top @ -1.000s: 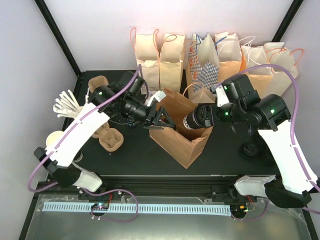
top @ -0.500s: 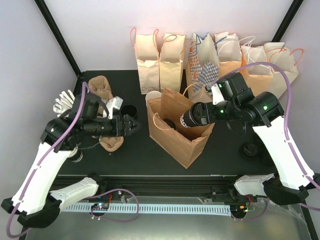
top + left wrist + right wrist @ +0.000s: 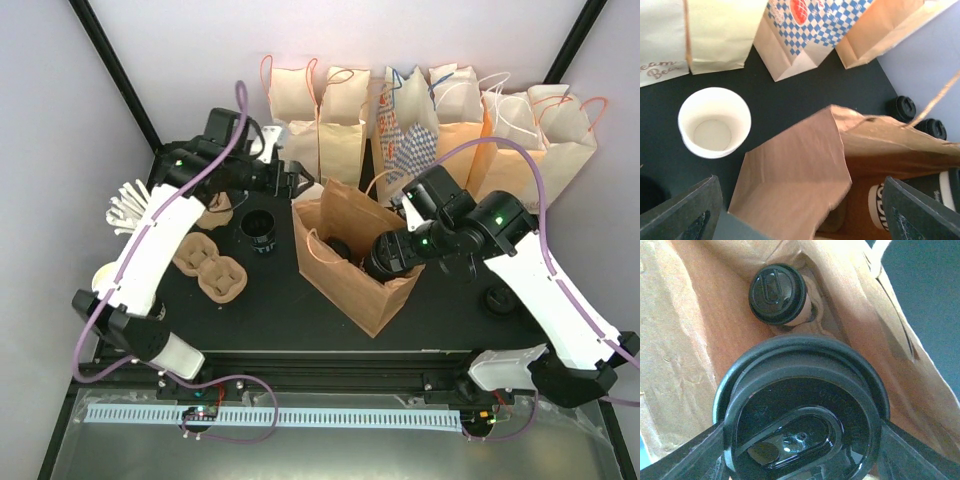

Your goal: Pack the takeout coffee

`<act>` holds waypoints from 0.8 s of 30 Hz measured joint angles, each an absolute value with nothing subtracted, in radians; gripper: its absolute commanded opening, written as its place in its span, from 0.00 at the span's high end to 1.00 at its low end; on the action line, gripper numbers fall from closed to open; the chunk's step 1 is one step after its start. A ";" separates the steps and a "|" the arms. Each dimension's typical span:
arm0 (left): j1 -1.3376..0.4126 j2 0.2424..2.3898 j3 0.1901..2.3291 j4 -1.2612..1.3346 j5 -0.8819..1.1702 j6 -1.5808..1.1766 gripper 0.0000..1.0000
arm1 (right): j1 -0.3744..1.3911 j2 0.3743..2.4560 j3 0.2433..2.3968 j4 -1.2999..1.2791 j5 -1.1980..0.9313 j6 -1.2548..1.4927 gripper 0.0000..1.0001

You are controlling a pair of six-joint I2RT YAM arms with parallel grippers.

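1. The right pincer (image 3: 390,252) is clamped on the coffee cup (image 3: 800,410). One finger presses each side just under the black lid, and the cup fills the gap between them.
2. The coffee cup hangs in this grip inside the mouth of the open brown bag (image 3: 350,285), with its lid facing the wrist camera.
3. Deeper in the same bag, a second lidded cup (image 3: 776,292) sits against the creased paper wall, apart from the held one.
4. The right arm comes in from the right side. Its forearm angles left and its wrist dips into the bag's opening.
5. The left pincer (image 3: 292,182) is spread wide, holding and touching nothing.
6. It hovers above the tabletop (image 3: 790,100) just past the bag's far left corner. An empty white cup (image 3: 715,122) stands below it, just beside the bag.
7. The left arm rises along the left side of the tabletop and bends right near the back. Its wrist points toward the bag.
8. A row of paper bags (image 3: 340,120) stands along the back edge, behind both pincers.
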State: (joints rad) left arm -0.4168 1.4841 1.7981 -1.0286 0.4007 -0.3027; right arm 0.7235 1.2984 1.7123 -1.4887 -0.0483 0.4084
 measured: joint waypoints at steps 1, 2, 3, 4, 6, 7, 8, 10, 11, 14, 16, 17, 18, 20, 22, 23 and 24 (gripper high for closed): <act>-0.424 1.506 1.798 -1.020 0.409 -0.276 0.09 | 0.731 1.296 1.706 -1.489 -0.045 0.417 0.49; -0.432 1.523 1.798 -1.015 0.412 -0.254 0.09 | 0.739 1.292 1.699 -1.489 -0.043 0.424 0.49; -0.444 1.541 1.800 -1.014 0.412 -0.228 0.08 | 0.748 1.287 1.689 -1.489 -0.040 0.431 0.49; -0.456 1.561 1.811 -1.020 0.413 -0.204 0.09 | 0.756 1.281 1.681 -1.490 -0.038 0.437 0.49; -0.484 1.612 1.863 -1.041 0.410 -0.158 0.09 | 0.767 1.271 1.664 -1.490 -0.035 0.451 0.49; -0.498 1.637 1.896 -1.054 0.403 -0.138 0.09 | 0.771 1.267 1.657 -1.490 -0.033 0.455 0.49; -0.519 1.668 1.940 -1.073 0.391 -0.112 0.09 | 0.774 1.264 1.653 -1.491 -0.030 0.459 0.49; -0.557 1.704 1.981 -1.081 0.369 -0.076 0.10 | 0.777 1.262 1.646 -1.491 -0.025 0.467 0.49; -0.573 1.709 1.981 -1.086 0.360 -0.065 0.11 | 0.778 1.262 1.645 -1.492 -0.022 0.472 0.49; -0.617 1.720 1.980 -1.128 0.332 -0.036 0.16 | 0.780 1.262 1.641 -1.492 -0.016 0.479 0.49; -0.630 1.723 1.980 -1.144 0.314 -0.026 0.28 | 0.780 1.261 1.634 -1.491 -0.015 0.481 0.49; -0.633 1.724 1.980 -1.151 0.308 -0.021 0.43 | 0.781 1.261 1.628 -1.492 -0.014 0.482 0.49; -0.637 1.724 1.980 -1.158 0.297 -0.017 0.52 | 0.783 1.261 1.623 -1.493 -0.012 0.482 0.49; -0.642 1.729 1.983 -1.176 0.249 -0.013 0.75 | 0.791 1.261 1.611 -1.493 -0.011 0.482 0.49; -0.645 1.735 1.990 -1.190 0.226 -0.015 0.91 | 0.808 1.254 1.598 -1.487 -0.010 0.482 0.50; -0.646 1.740 2.001 -1.196 0.212 -0.015 0.97 | 0.821 1.246 1.589 -1.481 -0.010 0.482 0.50; -0.647 1.745 2.015 -1.202 0.197 -0.021 0.98 | 0.834 1.237 1.579 -1.475 -0.010 0.482 0.50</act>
